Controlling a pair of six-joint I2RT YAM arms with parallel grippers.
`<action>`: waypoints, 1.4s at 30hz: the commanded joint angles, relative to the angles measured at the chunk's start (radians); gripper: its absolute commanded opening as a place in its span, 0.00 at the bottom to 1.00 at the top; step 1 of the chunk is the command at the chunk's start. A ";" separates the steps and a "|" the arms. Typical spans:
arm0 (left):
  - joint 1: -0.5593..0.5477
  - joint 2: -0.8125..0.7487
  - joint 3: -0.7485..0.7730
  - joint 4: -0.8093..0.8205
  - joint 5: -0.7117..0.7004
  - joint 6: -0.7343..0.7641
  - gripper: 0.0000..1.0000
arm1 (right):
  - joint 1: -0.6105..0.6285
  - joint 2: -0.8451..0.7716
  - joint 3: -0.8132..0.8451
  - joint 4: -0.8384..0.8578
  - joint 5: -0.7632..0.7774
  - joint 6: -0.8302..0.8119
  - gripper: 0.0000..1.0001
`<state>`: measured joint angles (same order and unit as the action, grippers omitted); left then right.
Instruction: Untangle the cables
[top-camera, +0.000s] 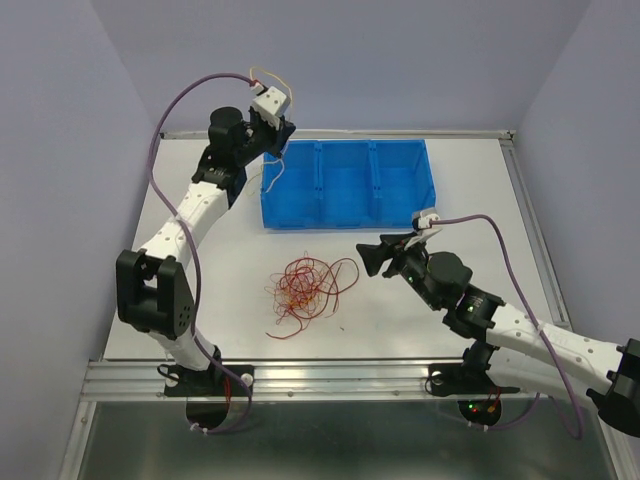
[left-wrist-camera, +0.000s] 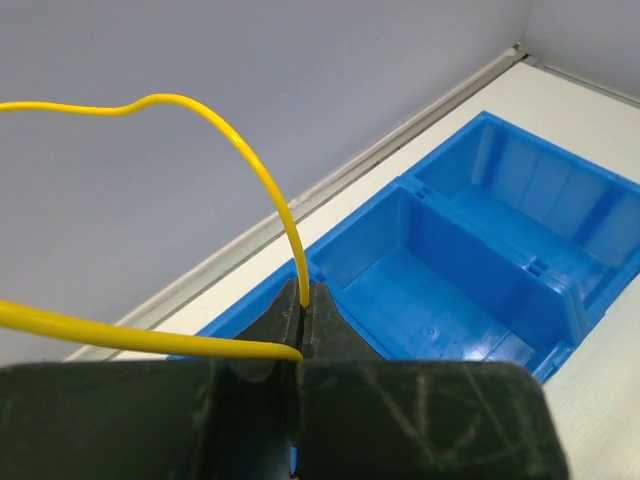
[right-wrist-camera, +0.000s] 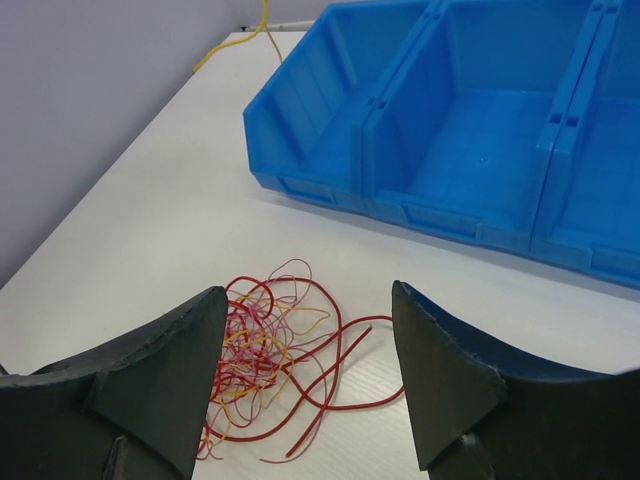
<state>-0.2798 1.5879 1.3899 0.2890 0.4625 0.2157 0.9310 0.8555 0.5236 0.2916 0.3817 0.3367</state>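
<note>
A tangle of thin dark red, pink and orange-yellow cables (top-camera: 305, 290) lies on the white table in front of the blue bin (top-camera: 400, 205). My left gripper (top-camera: 278, 135) is raised at the bin's left end, shut on one yellow cable (left-wrist-camera: 255, 160) that loops up from the jaws; its tail (top-camera: 274, 173) hangs over the bin's left edge. My right gripper (top-camera: 372, 255) is open and empty, just right of the tangle. In the right wrist view the tangle (right-wrist-camera: 262, 350) sits between and ahead of my open right gripper (right-wrist-camera: 310, 300).
The blue bin (right-wrist-camera: 470, 150) has three empty compartments and stands at the back middle of the table. The table's metal rail (top-camera: 330, 375) runs along the near edge. Grey walls close in the left, back and right.
</note>
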 joint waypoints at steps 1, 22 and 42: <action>-0.001 0.029 0.043 0.075 0.010 -0.001 0.00 | 0.005 -0.006 -0.017 0.021 0.014 0.010 0.72; -0.018 -0.284 0.172 0.016 -0.156 0.162 0.00 | 0.005 -0.029 -0.022 0.018 -0.004 0.019 0.71; -0.078 -0.269 0.290 0.042 -0.073 0.134 0.00 | 0.005 0.262 0.355 -0.158 -0.248 -0.085 0.83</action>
<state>-0.3523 1.3514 1.6131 0.2623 0.3534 0.3569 0.9310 1.0389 0.7235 0.1242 0.2371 0.3798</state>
